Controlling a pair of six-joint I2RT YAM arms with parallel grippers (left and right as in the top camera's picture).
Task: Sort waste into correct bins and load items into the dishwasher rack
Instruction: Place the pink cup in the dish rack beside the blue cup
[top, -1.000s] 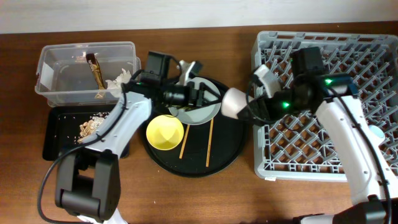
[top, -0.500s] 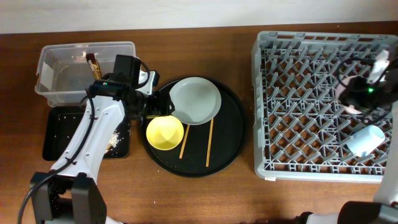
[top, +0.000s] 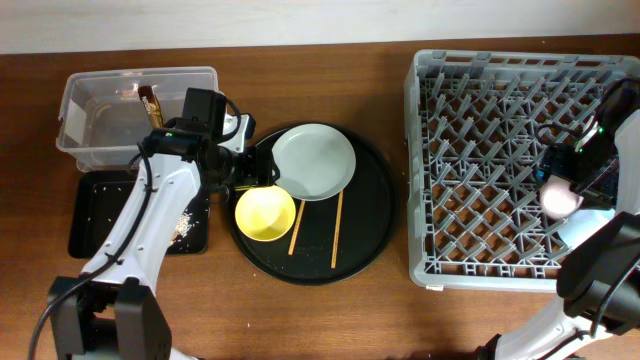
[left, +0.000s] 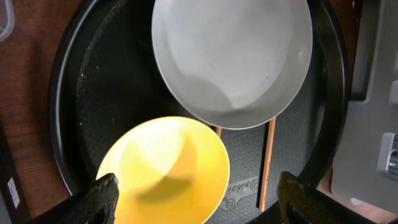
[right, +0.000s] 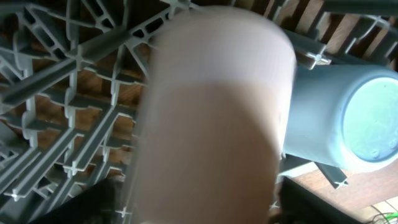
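Far left, rear: clear tub (top: 135, 118) on the wooden table (top: 380, 315), with the brown-and-gold wrapper stick (top: 150, 104) lying inside it. Directly in front of the tub is the black rectangular tray (top: 92, 215), holding pale food scraps (top: 183, 223). The left arm (top: 150, 215) lies across the tray's right half and the tub's near right corner, hiding whatever is under it.

Centre: round black tray (top: 378, 243).
- Left gripper (left: 199, 186) hangs over the tray's left side, fingers wide apart and holding nothing. The yellow bowl (top: 265, 213) sits below it.
- Green plate (top: 313, 162) is behind the bowl, their rims meeting.
- Two chopsticks (top: 337, 228) lie flat on the tray, right of the bowl and roughly parallel. Their far ends reach the plate's front edge, so the plate stands in the way there.

Right: dishwasher rack (top: 412, 180), upright pegs across the whole floor.
- Pink cup (top: 558, 197) is over the rack's right side, among the pegs.
- Blue cup (top: 592, 226) is just beside the pink cup, nearer the right edge.
- Right gripper (right: 196, 202) has one finger on each side of the pink cup. The wrist view is blurred, so I cannot tell whether the fingers clamp the cup or stand clear of it.
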